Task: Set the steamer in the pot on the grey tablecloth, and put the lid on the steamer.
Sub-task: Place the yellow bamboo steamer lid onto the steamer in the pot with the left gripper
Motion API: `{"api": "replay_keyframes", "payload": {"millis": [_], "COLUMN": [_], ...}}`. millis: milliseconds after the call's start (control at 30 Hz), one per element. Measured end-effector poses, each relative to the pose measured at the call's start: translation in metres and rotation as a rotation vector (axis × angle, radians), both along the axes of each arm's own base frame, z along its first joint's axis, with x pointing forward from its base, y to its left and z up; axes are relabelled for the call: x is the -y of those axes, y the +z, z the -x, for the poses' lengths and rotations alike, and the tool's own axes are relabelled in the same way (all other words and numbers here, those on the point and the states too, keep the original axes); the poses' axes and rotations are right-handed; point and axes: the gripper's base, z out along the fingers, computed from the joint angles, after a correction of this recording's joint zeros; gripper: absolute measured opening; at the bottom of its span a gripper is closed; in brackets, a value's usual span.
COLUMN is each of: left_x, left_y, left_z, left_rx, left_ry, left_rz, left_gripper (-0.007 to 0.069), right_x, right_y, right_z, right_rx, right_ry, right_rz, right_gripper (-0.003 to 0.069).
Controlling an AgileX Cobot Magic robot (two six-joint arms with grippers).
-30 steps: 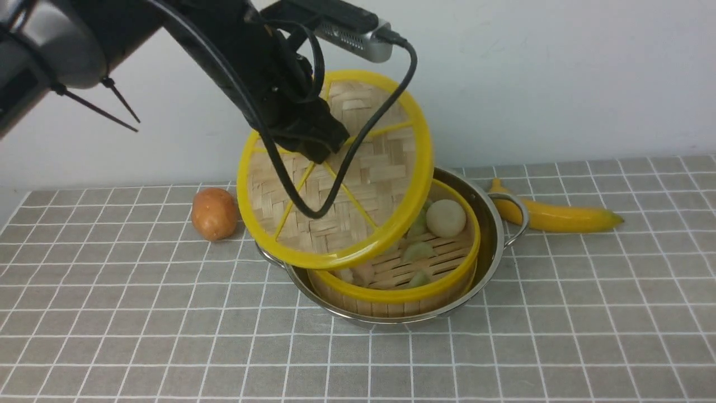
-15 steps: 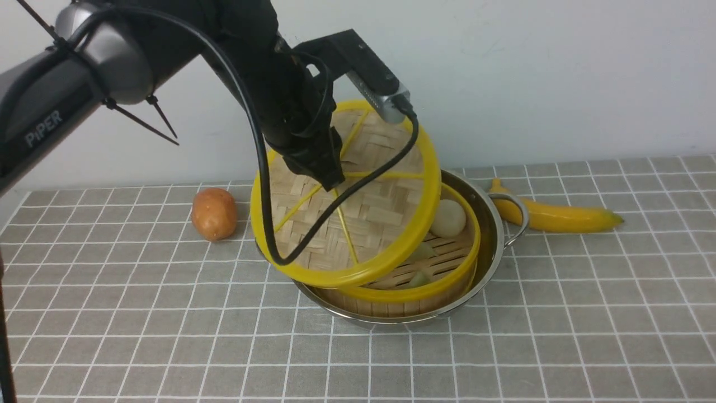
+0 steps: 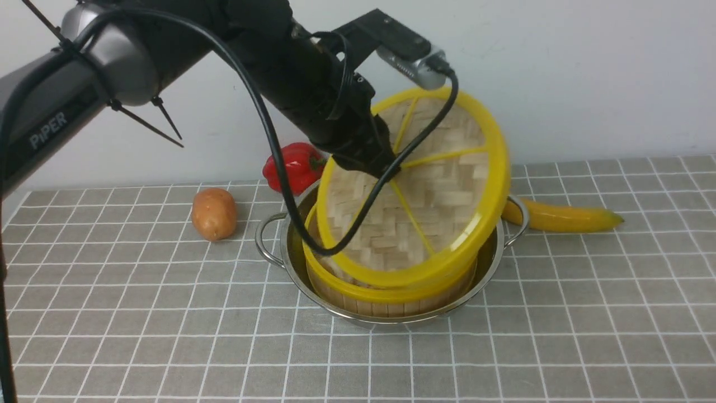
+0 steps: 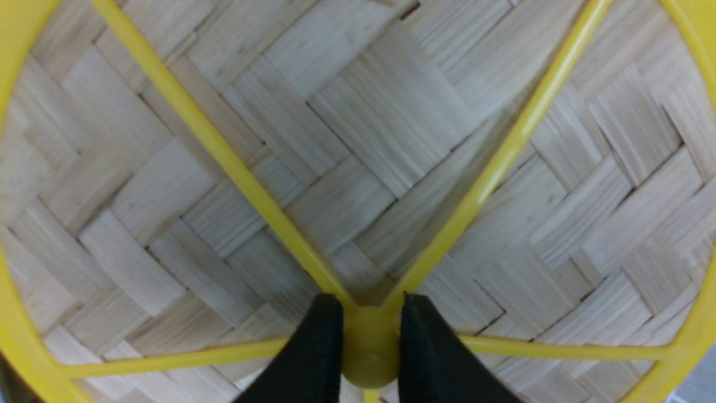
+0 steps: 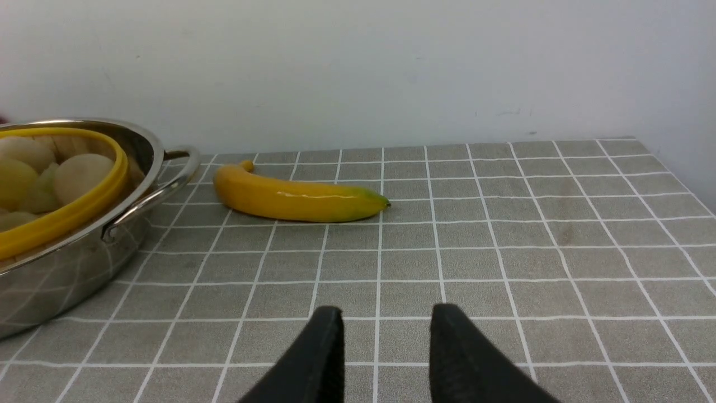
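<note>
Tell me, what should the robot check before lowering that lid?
1. The steamer sits in the pot: ok.
2. The pot rests on the grey tablecloth: ok.
3. The left gripper clamps the lid's centre knob: ok.
4. The lid level: not ok, tilted, far edge raised.
5. Its near edge touching the steamer's rim: cannot tell.
6. The right gripper clear of the pot: ok, open, empty.

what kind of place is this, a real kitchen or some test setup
Probably a staged tabletop for robot practice, not a real kitchen: a grey tablecloth against a bare white wall, a stainless-steel pot holding a bamboo steamer, and a potato, red bell pepper and banana laid around it.
</note>
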Motion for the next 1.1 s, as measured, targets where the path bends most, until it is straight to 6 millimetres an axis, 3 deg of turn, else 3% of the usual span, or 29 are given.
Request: {"api": "replay_keyframes", "payload": {"millis": [500, 833, 1100], "left_x": [-0.023, -0.016, -0.015], "left_y": [-0.002, -0.031, -0.032], "left_z": [-0.013, -0.024, -0.024], "left_rx": [-0.074, -0.168, -0.147], "left_ry": [0.219, 0.303, 0.353], "left_rz": [0.01, -0.009, -0.05], "left_gripper": [0.0117, 0.0117, 0.0117], "right_x": [0.0, 0.0, 0.0], "right_y": [0.0, 0.0, 0.0], "right_z": [0.0, 0.0, 0.0], "right_rx": [0.0, 0.0, 0.0], "right_ry": [0.0, 0.0, 0.0], "right_rz": [0.0, 0.0, 0.0], "right_gripper": [0.024, 0.024, 0.024]}}
